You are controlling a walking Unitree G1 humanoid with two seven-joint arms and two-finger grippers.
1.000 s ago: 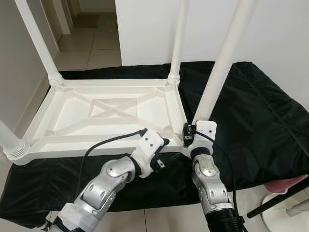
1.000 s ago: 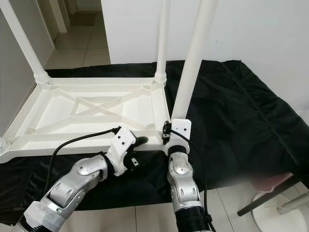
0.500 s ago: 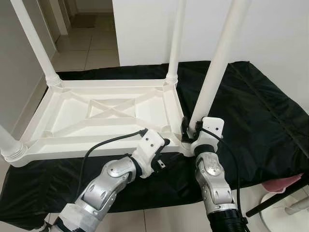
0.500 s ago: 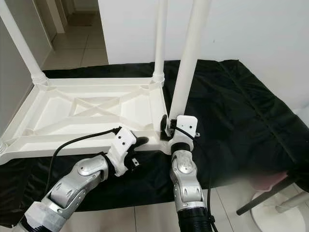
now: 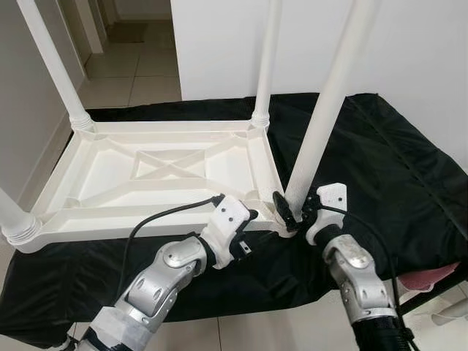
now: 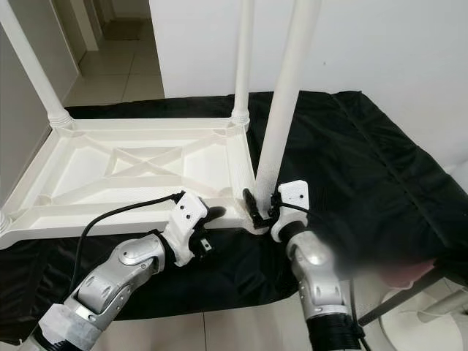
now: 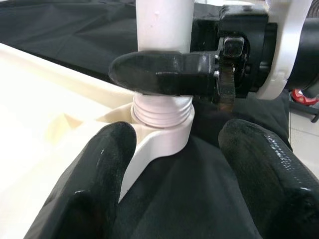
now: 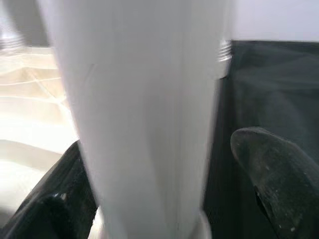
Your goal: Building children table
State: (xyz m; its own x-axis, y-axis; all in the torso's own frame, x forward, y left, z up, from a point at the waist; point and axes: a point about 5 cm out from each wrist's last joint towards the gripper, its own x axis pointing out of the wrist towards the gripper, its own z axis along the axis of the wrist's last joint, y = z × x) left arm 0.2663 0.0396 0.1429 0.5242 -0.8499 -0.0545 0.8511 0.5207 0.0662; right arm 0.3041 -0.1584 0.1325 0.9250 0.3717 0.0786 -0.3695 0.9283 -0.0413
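A white plastic children's table [image 5: 146,223] lies upside down on a black cloth [image 5: 395,168], with its legs pointing up. My right gripper [image 5: 296,212] is open around the near right leg [image 5: 325,110] just above its threaded base at the table's corner. One of its fingers [image 7: 164,74] crosses the leg [image 7: 162,20] above the ribbed collar. In the right wrist view the leg [image 8: 144,109] stands between the two pads. My left gripper [image 5: 247,232] is open at the table's front rim, just left of that corner, with its fingers [image 7: 99,164] spread below the collar.
Three other legs stand at the far left [image 5: 51,66], far right [image 5: 267,58] and near left [image 5: 14,219] corners. A white wall [image 5: 219,44] rises behind the cloth. A pink object [image 5: 431,278] and a white stand base [image 5: 439,322] sit on the tiled floor at the right.
My right wrist has swung around the leg from straight in front of it to its right side, staying at the base. The left gripper has stayed put.
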